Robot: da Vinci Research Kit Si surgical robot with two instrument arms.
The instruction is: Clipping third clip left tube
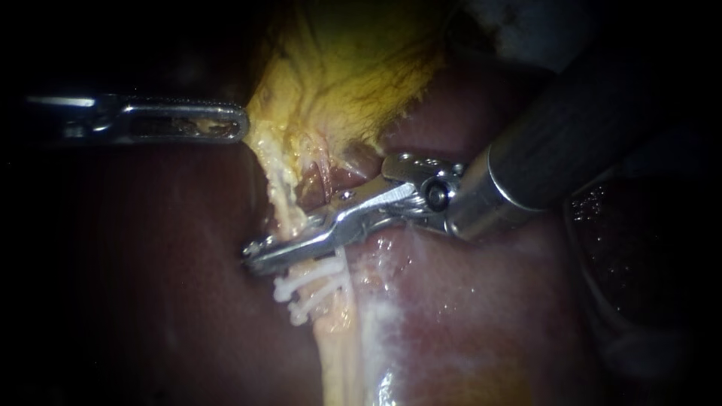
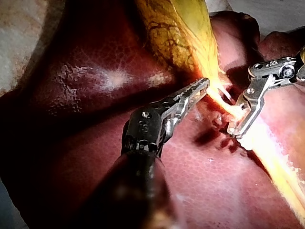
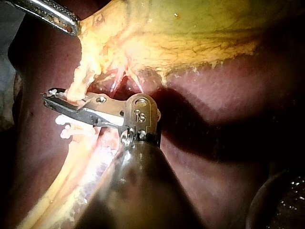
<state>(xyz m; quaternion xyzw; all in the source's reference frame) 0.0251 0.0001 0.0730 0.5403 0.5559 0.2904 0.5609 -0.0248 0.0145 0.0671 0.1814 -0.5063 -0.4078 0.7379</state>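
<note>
The pale tube [image 1: 284, 203] is running down from the gallbladder [image 1: 346, 68] at the top centre of the endoscope view toward the bottom centre, lying on the liver [image 1: 481, 301]. Left of centre, the right instrument [image 1: 254, 257] is crossing it. Its tool is clenching on the tube from both sides, with the tips poking out past the tube's left edge. Just below that tool, white clips [image 1: 304, 289] are sitting across the same tube, close together and slanting. I cannot tell whether the nearest one is touching the tool.

The right instrument's shaft is coming in from the upper right, with a bright metal collar behind the hinge. In the right wrist view its tool [image 3: 50, 98] is biting into the yellowish strand [image 3: 78, 88], and the clips [image 3: 66, 126] are showing just beside the tool.

The left instrument [image 1: 242, 124] is reaching in level from the upper left. Its windowed tool is gripping the gallbladder's left edge, and yellowish tissue is showing through the window. In the left wrist view this tool [image 2: 205, 85] is lying closed on the pale tissue at the gallbladder's [image 2: 176, 33] narrow end, while the right instrument [image 2: 236, 130] is straddling the tube [image 2: 224, 102] just ahead of it.
</note>
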